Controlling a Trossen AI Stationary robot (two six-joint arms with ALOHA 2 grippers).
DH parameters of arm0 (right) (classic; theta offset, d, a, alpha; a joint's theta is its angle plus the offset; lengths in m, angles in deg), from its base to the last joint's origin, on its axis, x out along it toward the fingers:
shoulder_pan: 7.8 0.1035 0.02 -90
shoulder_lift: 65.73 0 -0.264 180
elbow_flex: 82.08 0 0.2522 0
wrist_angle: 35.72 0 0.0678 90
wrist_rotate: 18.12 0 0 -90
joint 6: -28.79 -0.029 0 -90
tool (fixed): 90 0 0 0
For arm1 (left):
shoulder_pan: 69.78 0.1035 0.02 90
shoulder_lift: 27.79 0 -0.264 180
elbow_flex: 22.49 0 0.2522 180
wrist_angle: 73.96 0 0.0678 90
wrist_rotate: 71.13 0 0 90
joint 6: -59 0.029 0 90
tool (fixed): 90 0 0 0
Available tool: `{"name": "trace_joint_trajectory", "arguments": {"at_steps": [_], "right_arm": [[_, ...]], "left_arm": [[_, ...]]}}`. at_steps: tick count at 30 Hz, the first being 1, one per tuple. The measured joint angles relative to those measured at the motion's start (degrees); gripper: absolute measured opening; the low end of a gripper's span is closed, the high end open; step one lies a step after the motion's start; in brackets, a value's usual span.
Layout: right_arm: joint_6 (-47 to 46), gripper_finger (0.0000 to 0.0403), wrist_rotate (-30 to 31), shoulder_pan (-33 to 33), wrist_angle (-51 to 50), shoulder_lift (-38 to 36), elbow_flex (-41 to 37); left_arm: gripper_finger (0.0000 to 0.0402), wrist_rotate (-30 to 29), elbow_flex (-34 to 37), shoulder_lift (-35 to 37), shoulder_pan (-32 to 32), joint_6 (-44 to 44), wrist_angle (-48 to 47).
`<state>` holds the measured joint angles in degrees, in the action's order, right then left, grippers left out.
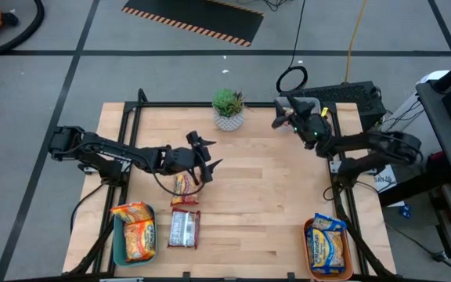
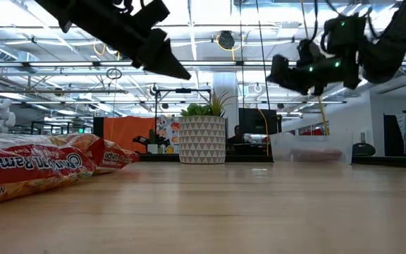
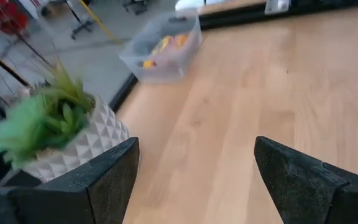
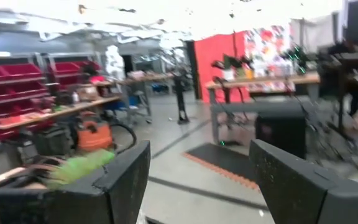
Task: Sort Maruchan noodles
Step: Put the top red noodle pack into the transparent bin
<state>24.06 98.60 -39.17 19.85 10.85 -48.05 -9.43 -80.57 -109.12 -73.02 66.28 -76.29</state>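
**benchwatcher:** what's sitting on that wooden table [image 1: 265,196] right now?

**ramen_rig:** potted plant [image 1: 228,109] at the far edge, middle. Two loose ramen packets near the left-front: an orange one [image 1: 184,184] and a dark red one [image 1: 184,229] just in front of it. Teal tray [image 1: 118,244] front-left, orange tray [image 1: 309,252] front-right, clear plastic tub [image 3: 161,48] far right corner.

grey floor [image 1: 53,31], striped mat [image 1: 194,19], red bins [image 4: 17,74], bright ceiling lights [image 2: 210,14]

Table centre free; plant pot [image 1: 228,119] blocks rear
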Motion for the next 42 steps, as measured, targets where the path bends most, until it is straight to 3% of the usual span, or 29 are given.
{"name": "trace_joint_trajectory", "arguments": {"at_steps": [6,10,15,27,35,42], "right_arm": [[5.88,0.0265,0.07,5.60,-5.71,-8.65,0.00],[6.12,0.0265,0.11,7.95,-9.69,-13.29,-0.02],[6.11,0.0265,0.17,9.24,-12.08,-16.66,-0.02],[4.94,0.0265,0.29,9.37,-14.07,-17.34,-0.02],[-0.24,0.0265,0.17,10.55,-22.40,-17.34,-0.02],[0.87,0.0265,0.14,14.59,-17.05,-17.33,-0.02]], "left_arm": [[0.0324,8.15,-4.80,-0.05,0.54,-6.63,-18.44],[0.0324,8.77,-8.78,-0.03,0.61,-12.78,-31.24],[0.0324,8.79,-10.82,-0.01,0.59,-20.46,-38.32],[0.0324,12.87,-10.67,-0.30,0.87,-33.51,-39.88],[0.0323,12.87,-10.64,-0.51,-0.26,-35.68,-39.97],[0.0323,12.51,-10.64,-2.16,-0.63,-37.38,-40.51]]}}
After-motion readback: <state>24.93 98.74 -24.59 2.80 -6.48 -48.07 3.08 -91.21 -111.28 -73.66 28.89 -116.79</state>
